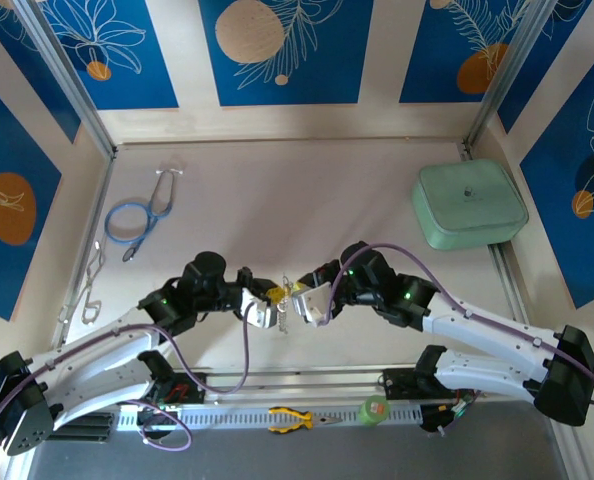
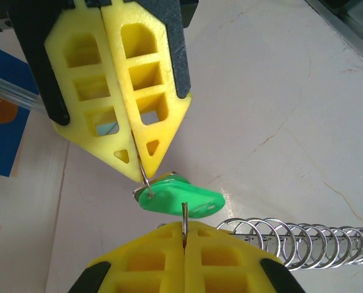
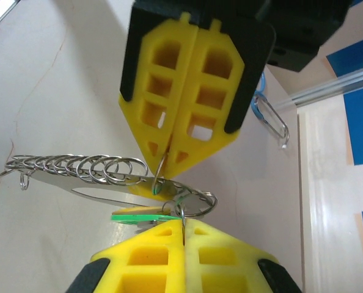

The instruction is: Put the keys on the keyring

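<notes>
Both grippers meet above the middle of the table. My left gripper (image 1: 267,310) (image 2: 184,227) is shut on a thin silver ring standing in front of the green key (image 2: 178,199). Opposite it, my right gripper (image 1: 307,300) (image 3: 183,224) is shut on a small ring beside the green key (image 3: 139,215). In the left wrist view that ring passes through the key's head. The keyring (image 3: 77,166) (image 2: 304,241), a row of silver rings on a pale strap, hangs between the two grippers. A yellow key head (image 3: 143,195) sits under the rings, partly hidden.
A blue stethoscope (image 1: 137,215) and silver wire clips (image 1: 89,285) lie at the left. A mint-green box (image 1: 469,205) stands at the back right. Yellow-handled pliers (image 1: 292,420) and a green tape roll (image 1: 374,409) rest on the near rail.
</notes>
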{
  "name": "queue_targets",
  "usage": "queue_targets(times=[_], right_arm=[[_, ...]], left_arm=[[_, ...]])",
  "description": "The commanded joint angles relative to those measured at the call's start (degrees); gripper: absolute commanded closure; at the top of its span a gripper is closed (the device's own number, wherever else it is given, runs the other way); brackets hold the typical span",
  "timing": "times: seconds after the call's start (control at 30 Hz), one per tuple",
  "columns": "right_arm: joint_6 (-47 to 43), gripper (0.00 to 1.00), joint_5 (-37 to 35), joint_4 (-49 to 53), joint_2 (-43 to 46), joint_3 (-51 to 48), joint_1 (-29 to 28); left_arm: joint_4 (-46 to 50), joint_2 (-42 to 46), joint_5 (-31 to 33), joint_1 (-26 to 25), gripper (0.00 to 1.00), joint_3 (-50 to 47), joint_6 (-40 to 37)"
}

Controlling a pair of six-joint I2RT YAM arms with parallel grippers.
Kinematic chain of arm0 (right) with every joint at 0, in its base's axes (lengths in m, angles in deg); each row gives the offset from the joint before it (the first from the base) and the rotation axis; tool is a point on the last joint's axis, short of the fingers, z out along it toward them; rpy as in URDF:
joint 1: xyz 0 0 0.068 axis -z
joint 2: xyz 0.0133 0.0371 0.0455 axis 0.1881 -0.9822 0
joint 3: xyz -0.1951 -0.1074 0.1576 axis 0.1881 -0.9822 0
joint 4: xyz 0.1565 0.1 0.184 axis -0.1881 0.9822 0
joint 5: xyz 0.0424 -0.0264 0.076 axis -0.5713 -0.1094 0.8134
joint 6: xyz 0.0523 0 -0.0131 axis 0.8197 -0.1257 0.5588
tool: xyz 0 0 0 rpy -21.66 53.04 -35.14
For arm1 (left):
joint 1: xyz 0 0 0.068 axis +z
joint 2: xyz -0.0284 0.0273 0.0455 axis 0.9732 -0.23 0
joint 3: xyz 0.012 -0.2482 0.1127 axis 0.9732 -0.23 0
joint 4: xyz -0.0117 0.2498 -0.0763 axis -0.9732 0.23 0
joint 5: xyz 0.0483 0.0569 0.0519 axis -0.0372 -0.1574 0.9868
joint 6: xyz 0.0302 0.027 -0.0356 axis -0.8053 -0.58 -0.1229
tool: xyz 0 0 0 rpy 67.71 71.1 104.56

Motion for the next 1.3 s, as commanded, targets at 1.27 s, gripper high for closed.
queue_targets(times=[1.27], right_arm=[[-13.5, 1.00, -4.6, -5.4, 0.2, -4.0, -4.9]], left_arm=[[0.3, -0.4, -3.1, -0.6, 1.00, 3.1, 1.8]])
